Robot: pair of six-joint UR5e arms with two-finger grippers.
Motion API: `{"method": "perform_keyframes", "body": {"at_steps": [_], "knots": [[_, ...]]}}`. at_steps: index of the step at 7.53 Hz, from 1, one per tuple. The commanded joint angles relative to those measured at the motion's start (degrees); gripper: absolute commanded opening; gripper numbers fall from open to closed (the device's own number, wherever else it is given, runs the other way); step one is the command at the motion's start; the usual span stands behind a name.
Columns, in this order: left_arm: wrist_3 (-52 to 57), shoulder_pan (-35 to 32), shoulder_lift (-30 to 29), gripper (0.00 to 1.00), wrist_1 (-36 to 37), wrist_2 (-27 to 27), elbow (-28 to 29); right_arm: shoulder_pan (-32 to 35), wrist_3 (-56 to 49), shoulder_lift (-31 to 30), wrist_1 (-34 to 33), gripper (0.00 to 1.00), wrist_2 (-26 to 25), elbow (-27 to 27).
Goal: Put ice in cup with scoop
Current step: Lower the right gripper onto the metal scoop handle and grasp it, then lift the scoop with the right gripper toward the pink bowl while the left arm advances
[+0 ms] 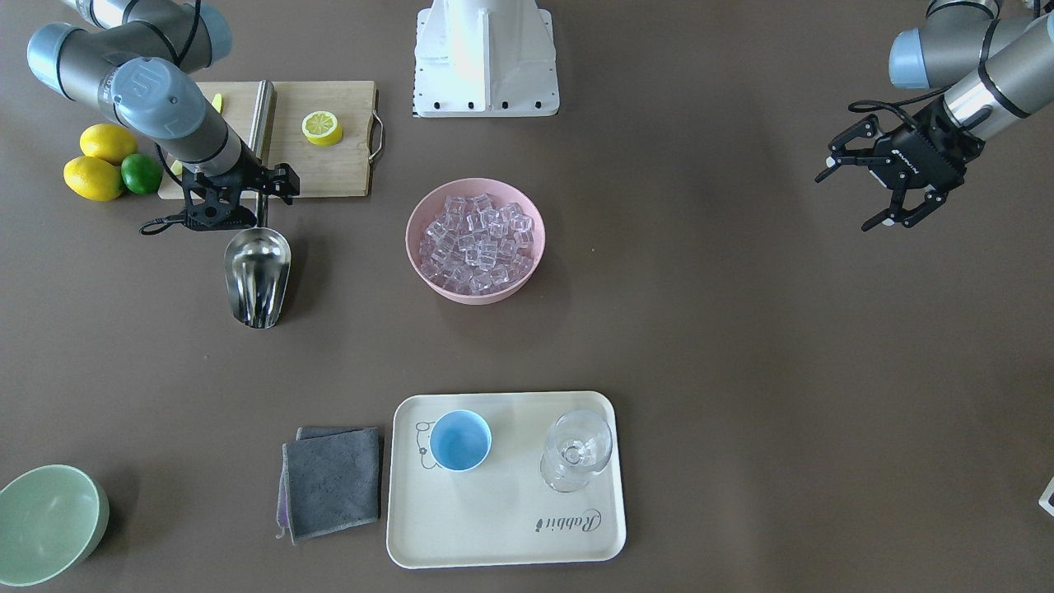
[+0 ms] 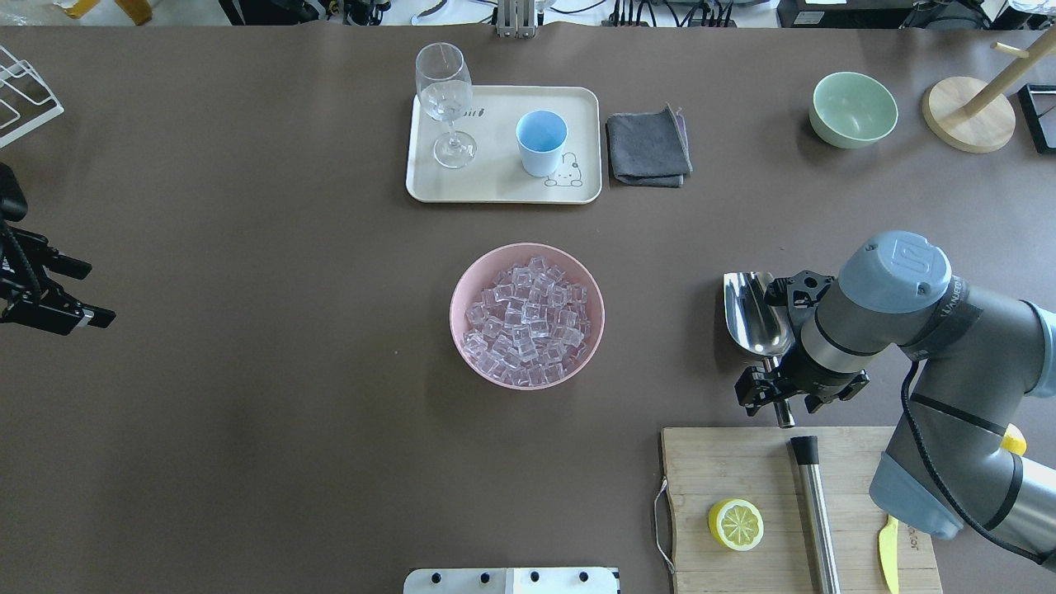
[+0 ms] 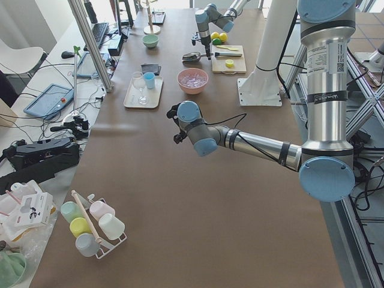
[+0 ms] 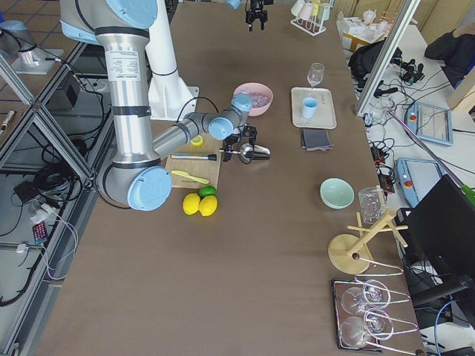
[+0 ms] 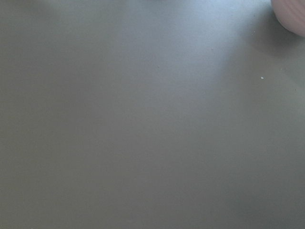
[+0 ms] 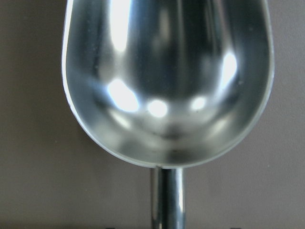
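Observation:
The steel scoop (image 1: 258, 276) lies on the brown table, trough toward the tray, and it fills the right wrist view (image 6: 167, 81). My right gripper (image 1: 247, 210) is low over its thin handle (image 6: 167, 200). The jaws look open on either side of the handle, and no pad is seen touching it. The ice (image 1: 478, 243) is piled in a pink bowl (image 1: 416, 247) at the table's centre. The light-blue cup (image 1: 459, 441) stands empty on a cream tray (image 1: 502, 527). My left gripper (image 1: 856, 193) hangs open and empty, far off at the table's other side.
A stemmed glass (image 1: 576, 449) shares the tray, and a grey cloth (image 1: 332, 480) lies beside it. Behind the scoop is a cutting board (image 1: 329, 165) with a lemon half (image 1: 322, 128) and a steel cylinder (image 1: 262, 115). Lemons (image 1: 95, 177), a lime (image 1: 142, 174) and a green bowl (image 1: 45, 523) are nearby.

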Motion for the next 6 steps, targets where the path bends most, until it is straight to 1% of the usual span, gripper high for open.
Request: {"method": "perform_keyframes", "body": {"at_steps": [1,2,3,5,6], "knots": [[0.3,1.6,-2.1,0.99,-0.5,0.3,0.3,0.0,0.2,0.2,0.0,0.23,0.2,0.1],[0.4,2.1,-2.1,0.99,-0.5,0.3,0.3,0.0,0.2,0.2,0.0,0.00,0.2,0.4],[0.5,2.4,-2.4,0.99,-0.6,0.4,0.4,0.0,0.1,0.2,-0.1,0.00,0.7,0.6],[0.4,5.3,-4.4,0.99,-1.7,4.1,0.4,0.0,-0.7,0.4,-0.7,0.00,0.9,1.2],[0.4,6.4,-4.4,0.99,-2.4,4.9,0.5,0.3,-1.9,0.1,-1.3,0.00,0.9,3.0]]}}
